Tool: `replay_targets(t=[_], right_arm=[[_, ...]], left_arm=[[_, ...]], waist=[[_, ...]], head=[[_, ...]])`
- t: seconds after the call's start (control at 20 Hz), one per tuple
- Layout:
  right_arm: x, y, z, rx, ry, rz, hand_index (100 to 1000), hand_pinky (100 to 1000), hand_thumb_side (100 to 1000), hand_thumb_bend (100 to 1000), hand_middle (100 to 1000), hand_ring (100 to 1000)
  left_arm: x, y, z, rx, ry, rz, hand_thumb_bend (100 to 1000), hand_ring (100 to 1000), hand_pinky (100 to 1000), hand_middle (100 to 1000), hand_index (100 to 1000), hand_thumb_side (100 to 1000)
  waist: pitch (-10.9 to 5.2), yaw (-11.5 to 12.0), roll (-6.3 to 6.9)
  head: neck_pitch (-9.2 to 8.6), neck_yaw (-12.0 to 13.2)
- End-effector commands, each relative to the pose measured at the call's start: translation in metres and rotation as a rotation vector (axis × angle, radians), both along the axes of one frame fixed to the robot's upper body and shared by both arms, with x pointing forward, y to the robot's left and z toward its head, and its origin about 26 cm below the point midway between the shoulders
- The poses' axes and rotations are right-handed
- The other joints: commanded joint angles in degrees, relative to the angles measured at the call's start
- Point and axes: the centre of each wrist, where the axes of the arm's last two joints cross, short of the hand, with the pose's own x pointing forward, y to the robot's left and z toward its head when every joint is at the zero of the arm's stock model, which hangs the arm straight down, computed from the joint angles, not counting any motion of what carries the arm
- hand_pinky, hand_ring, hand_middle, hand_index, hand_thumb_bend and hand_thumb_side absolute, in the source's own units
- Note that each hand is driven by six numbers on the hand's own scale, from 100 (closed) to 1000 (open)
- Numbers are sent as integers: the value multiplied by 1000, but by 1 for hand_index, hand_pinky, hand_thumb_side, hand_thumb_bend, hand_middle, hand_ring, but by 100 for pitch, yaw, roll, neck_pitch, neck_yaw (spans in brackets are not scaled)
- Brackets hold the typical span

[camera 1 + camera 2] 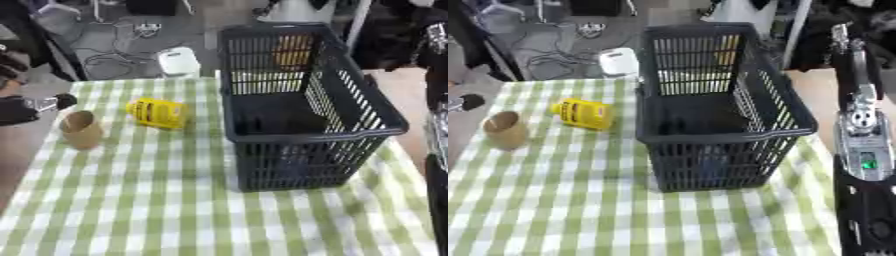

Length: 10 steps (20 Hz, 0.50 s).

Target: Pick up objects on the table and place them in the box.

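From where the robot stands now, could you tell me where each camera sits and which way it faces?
Left eye view: sits in the robot's head and looks down and forward at the checked table with the dark basket, yellow container and brown cylinder; the left arm shows at the left edge.
Right eye view: same head, set slightly rightward, same aim; the right arm runs along the right side.
Shared: the same moment, table, basket and both objects.

No readable text shows, even on the yellow bottle [158, 113].
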Motion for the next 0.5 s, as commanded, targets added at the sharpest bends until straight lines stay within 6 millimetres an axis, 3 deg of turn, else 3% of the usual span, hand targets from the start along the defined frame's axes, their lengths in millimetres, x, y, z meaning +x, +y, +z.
replay_targets(t=[0.05, 0.5], right_arm=[[1, -4, 11, -17, -28, -1, 735, 445, 621, 100, 649, 591], [1, -3, 7, -22, -14, 7, 735, 443, 624, 100, 647, 590]], left_arm=[[0, 9, 17, 63, -1, 26, 921, 718, 681, 796, 898, 512], [28, 42, 20, 287, 254, 148, 977, 855, 738, 940, 972, 583]], waist=[[-154, -6, -34], [-176, -45, -32]], head=[[-44, -5], [-93, -22]])
